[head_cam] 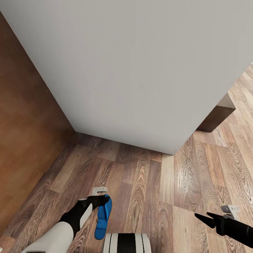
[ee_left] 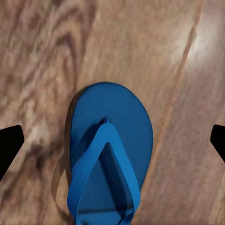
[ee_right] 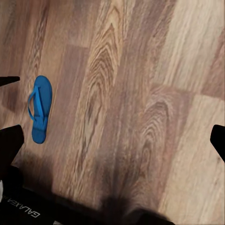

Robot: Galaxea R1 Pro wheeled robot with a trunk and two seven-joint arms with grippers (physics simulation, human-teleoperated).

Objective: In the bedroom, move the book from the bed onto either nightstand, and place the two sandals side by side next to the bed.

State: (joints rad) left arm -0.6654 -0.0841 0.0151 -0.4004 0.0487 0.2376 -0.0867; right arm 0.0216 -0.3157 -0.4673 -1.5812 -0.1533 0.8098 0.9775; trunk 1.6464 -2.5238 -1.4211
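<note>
Hovering low over the plank floor (head_cam: 147, 182), left gripper (head_cam: 100, 199) right above a blue sandal (ee_left: 110, 154) lying flat, sole down, near the foot of the grey wall (head_cam: 133, 70). Spread wide, fingertips well clear either side of the sole, touching nothing, probably lined up for a grab. Right gripper (head_cam: 207, 218) off to the side, wide open, empty, above bare boards.

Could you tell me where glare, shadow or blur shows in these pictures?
Head view: pale sheen on the floor planks at right. Left wrist view: soft, blurred wood grain and a glare patch beyond the sandal. Right wrist view: dark shadow across the planks nearest the camera.
</note>
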